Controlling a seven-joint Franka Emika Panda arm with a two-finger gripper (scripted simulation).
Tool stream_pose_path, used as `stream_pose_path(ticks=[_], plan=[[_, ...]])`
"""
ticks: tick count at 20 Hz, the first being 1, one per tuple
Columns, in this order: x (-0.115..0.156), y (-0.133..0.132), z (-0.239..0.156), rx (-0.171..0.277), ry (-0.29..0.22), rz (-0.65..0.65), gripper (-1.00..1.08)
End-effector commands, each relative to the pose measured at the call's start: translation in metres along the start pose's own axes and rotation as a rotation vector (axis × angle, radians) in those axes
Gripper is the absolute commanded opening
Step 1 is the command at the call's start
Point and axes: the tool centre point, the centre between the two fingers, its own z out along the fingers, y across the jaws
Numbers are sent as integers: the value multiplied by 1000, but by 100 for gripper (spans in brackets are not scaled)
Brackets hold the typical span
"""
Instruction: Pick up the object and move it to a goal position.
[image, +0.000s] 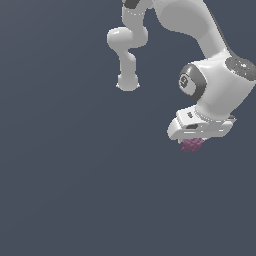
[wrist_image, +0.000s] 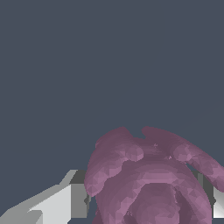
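The object (image: 192, 145) is a small pink-magenta lump that pokes out just under the white gripper (image: 194, 142) on the exterior view's right. In the wrist view the object (wrist_image: 148, 175) fills the space between the two fingers and looks rounded and lobed, with ring-like ridges. One grey-white finger (wrist_image: 78, 197) presses one flank of it, and the other finger (wrist_image: 217, 202) shows at the picture's edge on the opposite flank. The gripper (wrist_image: 148, 205) is shut on the object. Its fingertips are hidden in the exterior view.
A flat, even dark blue-grey background lies all around and under the gripper. The arm's white links (image: 210, 35) rise toward the top of the exterior view, with its elbow link (image: 127, 55) at centre top. No goal marker shows.
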Motion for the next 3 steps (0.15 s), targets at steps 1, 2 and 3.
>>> stream_pose_path(ticks=[1,2,3], plan=[[1,-5,-3,-1,-1,2,-100],[1,-6,-4,-1,-1,2,-100],[1,-6,-4,-1,-1,2,-100]])
